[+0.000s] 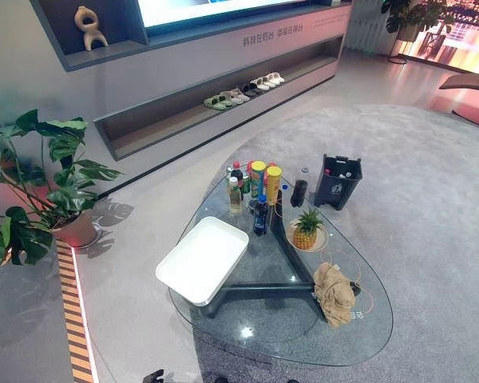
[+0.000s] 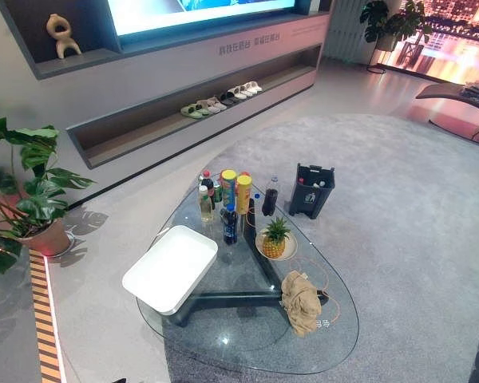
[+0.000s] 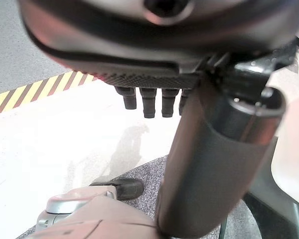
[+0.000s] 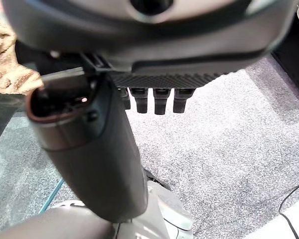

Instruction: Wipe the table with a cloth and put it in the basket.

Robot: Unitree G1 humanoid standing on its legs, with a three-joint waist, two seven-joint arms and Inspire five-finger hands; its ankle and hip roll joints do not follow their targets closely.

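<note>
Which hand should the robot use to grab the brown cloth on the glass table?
Probably the right hand. The cloth lies on the glass table's right side, and shows close beside that hand in its wrist view. The left hand hangs over the floor.

The cloth (image 1: 334, 293) is a tan, crumpled rag, bunched up in a lumpy heap and lying flat on the glass surface (image 1: 287, 339), near its right edge. It sits just in front of the pineapple (image 1: 307, 228), a bit apart from it, not touching. The basket (image 1: 206, 259) is a white, shallow rectangular tray with rounded corners, sitting open side up and empty, to the left of the pineapple and hanging a little over the surface's left rim. Cloth and basket are well apart.
</note>
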